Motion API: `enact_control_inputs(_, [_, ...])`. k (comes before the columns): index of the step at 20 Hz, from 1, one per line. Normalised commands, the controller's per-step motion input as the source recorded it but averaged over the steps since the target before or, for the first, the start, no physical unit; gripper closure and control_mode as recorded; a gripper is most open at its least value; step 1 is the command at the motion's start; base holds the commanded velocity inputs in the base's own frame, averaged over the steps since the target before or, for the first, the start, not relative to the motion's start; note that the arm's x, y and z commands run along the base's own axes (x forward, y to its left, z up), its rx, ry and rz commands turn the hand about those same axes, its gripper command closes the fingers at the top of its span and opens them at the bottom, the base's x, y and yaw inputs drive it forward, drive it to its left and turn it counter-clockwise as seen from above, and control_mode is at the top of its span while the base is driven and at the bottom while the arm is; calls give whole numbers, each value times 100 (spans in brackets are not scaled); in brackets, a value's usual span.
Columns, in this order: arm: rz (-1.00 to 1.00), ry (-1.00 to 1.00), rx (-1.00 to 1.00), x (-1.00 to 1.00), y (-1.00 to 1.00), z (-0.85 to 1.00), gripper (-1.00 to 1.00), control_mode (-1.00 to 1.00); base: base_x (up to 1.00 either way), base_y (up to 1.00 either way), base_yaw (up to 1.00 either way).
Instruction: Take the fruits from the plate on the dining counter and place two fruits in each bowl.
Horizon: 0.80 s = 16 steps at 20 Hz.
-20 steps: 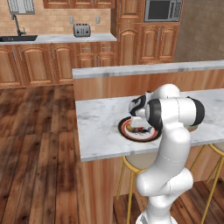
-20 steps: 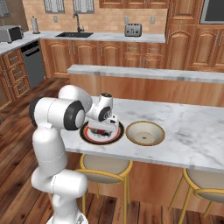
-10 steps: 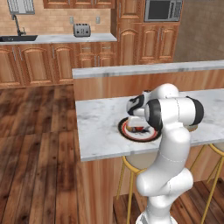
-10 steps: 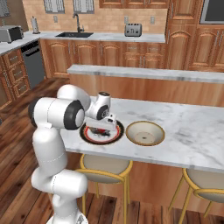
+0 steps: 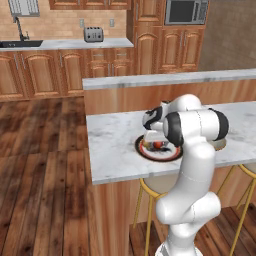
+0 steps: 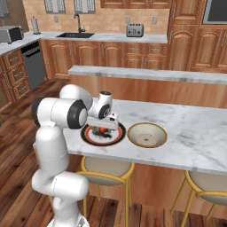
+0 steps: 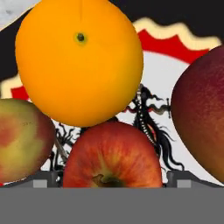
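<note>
Four round fruits sit on the black-rimmed, red-banded plate (image 6: 103, 134) on the marble-topped counter (image 6: 195, 133), the tan shallow bowl (image 6: 146, 135) just beside it. Spread wide and gripping nothing, the tool (image 7: 112, 177) hangs low over the red apple (image 7: 113, 155), a fingertip on either side. Apple looks firm, smooth, probably a bit slippery; take it across its widest middle, clear of the bright orange (image 7: 78, 61) touching it

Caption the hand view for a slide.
Open gripper low over the plate, red apple between its fingertips, orange beyond.
</note>
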Motion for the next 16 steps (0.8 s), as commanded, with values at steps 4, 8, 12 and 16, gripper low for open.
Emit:
enact_control_inputs(4, [0, 0, 0, 10, 0, -1, 100, -100, 0, 0, 0])
enact_control_inputs(8, [0, 0, 0, 0, -5, 0, 100, -100, 0, 0, 0])
enact_control_inputs(12, [0, 0, 0, -53, -47, 5, 100, -100, 0, 0, 0])
enact_control_inputs(16, [0, 0, 1, -95, -97, 10, 100, -100, 0, 0, 0])
